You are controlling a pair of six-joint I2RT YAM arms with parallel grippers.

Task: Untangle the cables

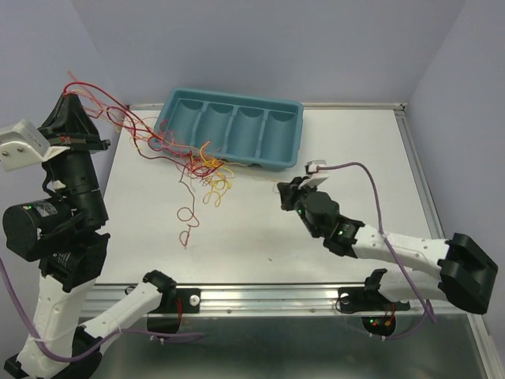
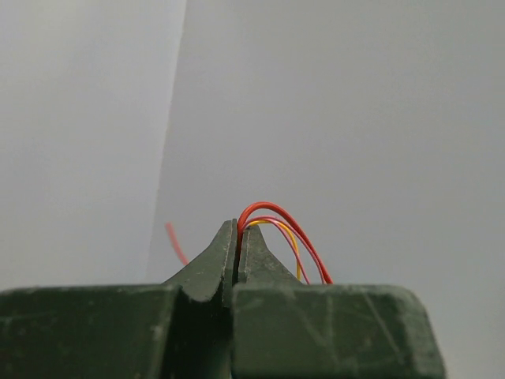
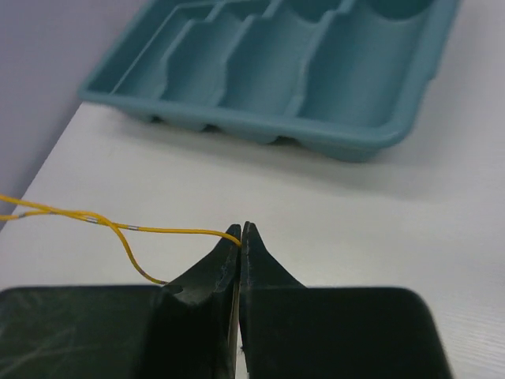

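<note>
**Featherweight wires, both claws pinched shut: go gently**

The cables (image 1: 201,162) are hair-thin, curly wires in red, dark red, orange and yellow. I judge them nearly weightless, limp along their length but springy in their curls, so they will snag on each other rather than slide free. They look easy to kink or snap under a hard pull. The knot hangs in the air between my two claws, below and to the right of the left one and off to the left of the right one. One dark red loop trails out of it toward my bases.

My left claw (image 2: 237,229) is closed tight, with no gap between the fingers. It pinches a small bundle of red, dark red and yellow wire that arches out over the right finger. This claw is raised well above the desk's left edge, and the red wires run from it down into the knot.

My right claw (image 3: 239,230) is also fully closed, low over the desk, with a single yellow strand (image 3: 173,231) nipped at its very tips. The strand leads off to this claw's left. From overhead it is too fine to trace back to the knot.

The best hold, I think, is one wire alone, near a free end or on a clear loop outside the knot, taken deep between the pads because tip grips may slip.

Beyond the right claw sits a teal four-compartment tray (image 1: 295,130), and the knot hangs in front of the left half of its near edge. The wires could catch on that rim.
</note>
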